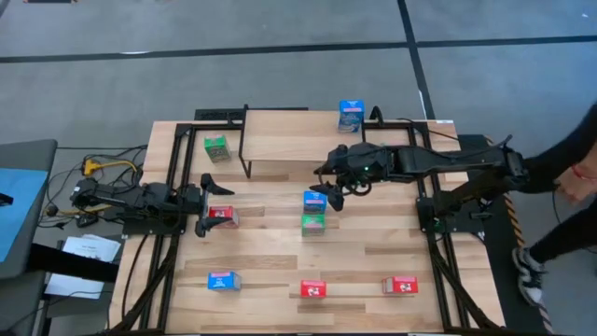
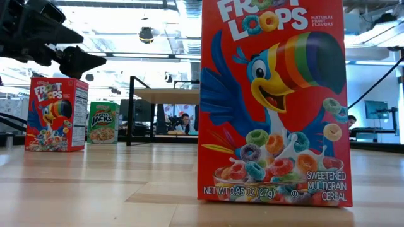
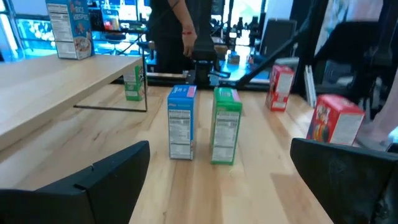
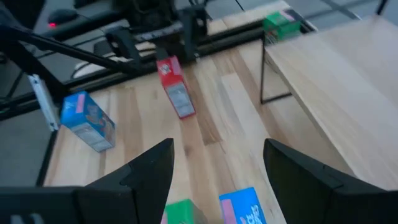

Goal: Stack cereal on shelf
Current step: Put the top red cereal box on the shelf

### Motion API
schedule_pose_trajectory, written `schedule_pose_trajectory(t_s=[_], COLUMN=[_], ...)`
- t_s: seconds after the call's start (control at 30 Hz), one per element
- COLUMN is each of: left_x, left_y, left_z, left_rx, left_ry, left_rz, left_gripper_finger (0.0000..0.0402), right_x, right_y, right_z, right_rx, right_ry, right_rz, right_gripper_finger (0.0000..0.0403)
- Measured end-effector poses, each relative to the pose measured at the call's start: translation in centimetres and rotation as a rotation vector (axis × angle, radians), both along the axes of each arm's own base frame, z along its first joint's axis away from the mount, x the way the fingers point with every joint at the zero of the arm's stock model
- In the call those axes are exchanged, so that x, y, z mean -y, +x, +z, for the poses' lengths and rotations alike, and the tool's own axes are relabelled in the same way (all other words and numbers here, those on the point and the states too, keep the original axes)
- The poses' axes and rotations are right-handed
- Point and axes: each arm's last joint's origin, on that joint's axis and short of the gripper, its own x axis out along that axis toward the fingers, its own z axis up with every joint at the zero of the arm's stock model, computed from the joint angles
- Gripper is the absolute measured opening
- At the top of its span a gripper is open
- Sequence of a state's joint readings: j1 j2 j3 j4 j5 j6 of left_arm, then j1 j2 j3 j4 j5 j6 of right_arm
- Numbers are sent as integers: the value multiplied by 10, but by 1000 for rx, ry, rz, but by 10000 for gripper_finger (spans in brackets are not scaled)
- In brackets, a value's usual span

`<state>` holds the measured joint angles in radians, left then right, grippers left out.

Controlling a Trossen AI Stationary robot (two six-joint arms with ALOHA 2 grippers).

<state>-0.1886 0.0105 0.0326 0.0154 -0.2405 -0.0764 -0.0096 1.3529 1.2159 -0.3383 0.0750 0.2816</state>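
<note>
Slats of pale wood make up the surface I am working over, the biggest thing in my high view. At its far edge stands the shelf, a low light-wood board on thin black legs, with one small blue cereal box already on its right end. A green box sits on the surface just left of the shelf.

My right arm reaches in from the right, and the right tool hangs above the middle of the surface, fingers apart and empty. Directly below it I see a blue box and a green box standing side by side, close together; whether they touch I cannot quite tell.

My left arm lies low at the left edge. The left tool is spread wide and holds nothing, pointing out level above a red box that stands below it.

Along the near edge there are three more boxes, well apart: a blue one at the left, a red one in the middle, another red one at the right.
</note>
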Motion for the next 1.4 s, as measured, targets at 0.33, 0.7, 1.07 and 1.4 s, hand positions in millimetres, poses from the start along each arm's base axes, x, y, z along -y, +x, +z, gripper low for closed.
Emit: schedule_pose_trajectory(t_s=[0.33, 0.7, 1.07, 1.4], left_x=[-1, -3, 0, 0], left_y=[0, -1, -2, -2], left_z=[0, 4, 18, 19], left_rx=[0, 32, 182, 201], left_ry=[43, 58, -12, -213], left_rz=[41, 106, -4, -47], left_gripper_finger=[379, 379, 379, 379], right_x=[-9, -6, -2, -2], right_y=[-2, -2, -2, -2], right_z=[20, 31, 30, 30], right_rx=[19, 44, 42, 40], right_ry=[-5, -3, -4, -27], right_rz=[33, 22, 7, 17], right_gripper_finger=[272, 272, 272, 272])
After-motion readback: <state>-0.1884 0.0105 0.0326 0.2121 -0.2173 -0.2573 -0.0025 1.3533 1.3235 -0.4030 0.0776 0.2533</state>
